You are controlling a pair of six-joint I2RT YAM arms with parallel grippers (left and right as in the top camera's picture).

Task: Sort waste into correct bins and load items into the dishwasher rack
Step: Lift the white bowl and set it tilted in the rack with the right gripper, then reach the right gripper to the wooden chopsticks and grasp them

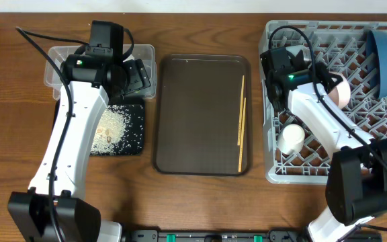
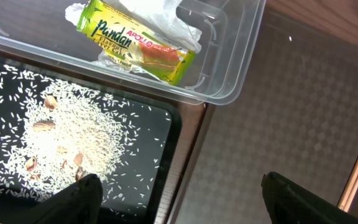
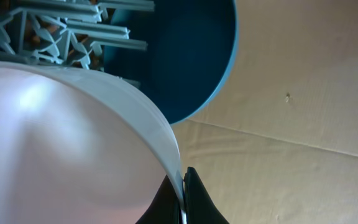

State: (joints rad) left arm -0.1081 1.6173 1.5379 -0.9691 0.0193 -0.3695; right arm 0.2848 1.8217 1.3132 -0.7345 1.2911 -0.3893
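Overhead, the left arm [image 1: 72,134] hides much of the tub [image 1: 145,51], well apart from the rack [image 1: 279,169]; its wrist view alone reveals wrapper [image 2: 135,43] and napkin [image 2: 166,15] inside, left gripper [image 2: 179,186] spread wide. Inside the rack, the right gripper [image 3: 180,182] pinches the bowl [image 3: 55,155] rim beside the dish [image 3: 185,56], both cropped.

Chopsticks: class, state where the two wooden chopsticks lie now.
In the overhead view the chopsticks lie side by side along the brown serving tray's right edge, just left of the dishwasher rack.
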